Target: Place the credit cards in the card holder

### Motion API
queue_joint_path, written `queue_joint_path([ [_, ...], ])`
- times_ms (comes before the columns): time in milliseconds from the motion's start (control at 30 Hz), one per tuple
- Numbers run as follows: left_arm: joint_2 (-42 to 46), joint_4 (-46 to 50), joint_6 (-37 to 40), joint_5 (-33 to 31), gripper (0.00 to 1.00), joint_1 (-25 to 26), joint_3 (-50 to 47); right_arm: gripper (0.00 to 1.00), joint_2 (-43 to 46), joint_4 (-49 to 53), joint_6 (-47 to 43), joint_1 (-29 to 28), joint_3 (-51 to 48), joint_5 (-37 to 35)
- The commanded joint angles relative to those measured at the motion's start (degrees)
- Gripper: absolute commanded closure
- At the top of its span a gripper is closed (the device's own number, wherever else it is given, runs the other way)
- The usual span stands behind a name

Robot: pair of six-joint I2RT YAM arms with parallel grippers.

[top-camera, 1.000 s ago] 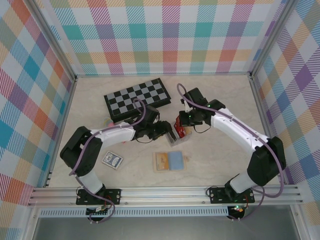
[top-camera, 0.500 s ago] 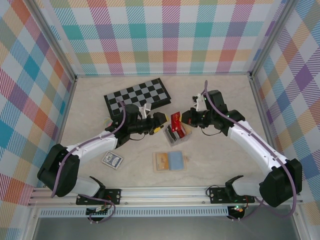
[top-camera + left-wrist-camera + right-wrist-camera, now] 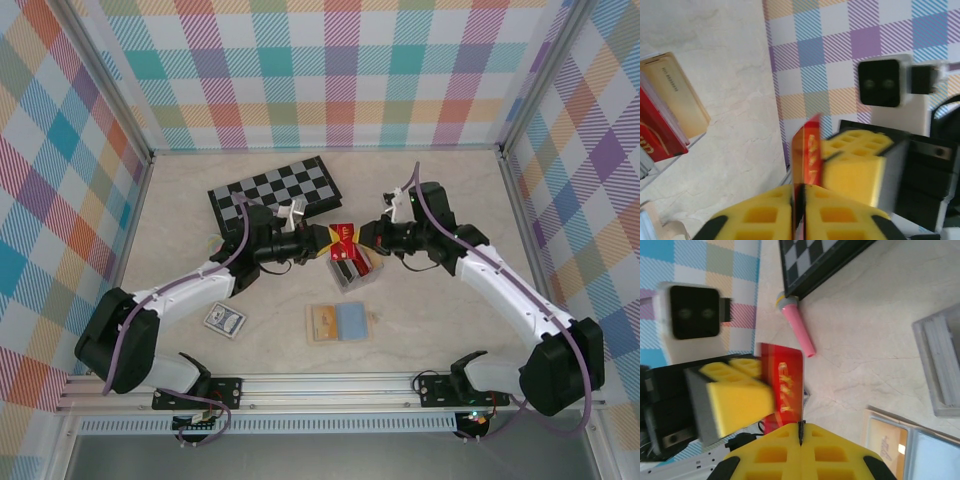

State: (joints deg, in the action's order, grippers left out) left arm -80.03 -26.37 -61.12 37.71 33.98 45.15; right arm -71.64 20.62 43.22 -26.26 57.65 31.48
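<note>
- Two grippers, left gripper [image 3: 320, 243] and right gripper [image 3: 364, 236], both clamped on one red card [image 3: 343, 234] between them.
- One card holder [image 3: 350, 279] just beside both grippers, toward the bases; at least two slotted cards [image 3: 660, 132] stand inside.
- One wallet [image 3: 338, 307] farther that way.

The tabletop [image 3: 440, 320] is pale beige with a faint marbled grain, evenly lit, with only soft shadows. A back wall [image 3: 330, 70], a left wall [image 3: 50, 200] and a right wall [image 3: 600, 200] of pastel plaid enclose it, meeting at aluminium posts [image 3: 105, 80] at its far corners. An aluminium rail [image 3: 330, 385] runs along its near edge.
</note>
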Motion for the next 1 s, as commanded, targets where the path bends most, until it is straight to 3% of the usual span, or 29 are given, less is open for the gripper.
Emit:
queue_joint_path([
  [0, 2.72, 1.04, 1.76, -0.08, 0.95, -0.06, -0.43, 1.00, 0.80, -1.37, 1.46, -0.11, -1.40, -0.32],
  [167, 3.89, 6.92, 2.62, -1.95, 1.00, -0.06, -0.76, 0.93, 1.21, 0.76, 0.80, -0.16, -3.63, -2.82],
  [300, 5.57, 18.61, 5.59, -6.81, 1.00, 0.17, -1.65, 0.72, 2.16, 10.24, -3.88, -0.65, -5.38, -11.42],
  [367, 6.48, 22.98, 8.01, -9.68, 1.00, 1.13, -2.87, 0.68, 1.39, 14.62, -6.16, -1.29, -6.92, -15.00],
  [500, 7.34, 22.53, 7.27, -13.08, 1.00, 4.28, -7.89, 0.51, -0.43, 15.16, -7.28, -3.92, -11.55, -16.77],
  [633, 8.50, 20.93, 6.20, -16.68, 1.00, 8.05, -12.09, 0.42, -1.93, 16.11, -7.73, -7.37, -13.32, -21.07],
  [967, 6.35, 15.04, 3.73, -21.49, 1.00, 12.99, -16.81, 0.40, -10.58, 14.94, -7.66, -12.79, -12.81, -25.10],
])
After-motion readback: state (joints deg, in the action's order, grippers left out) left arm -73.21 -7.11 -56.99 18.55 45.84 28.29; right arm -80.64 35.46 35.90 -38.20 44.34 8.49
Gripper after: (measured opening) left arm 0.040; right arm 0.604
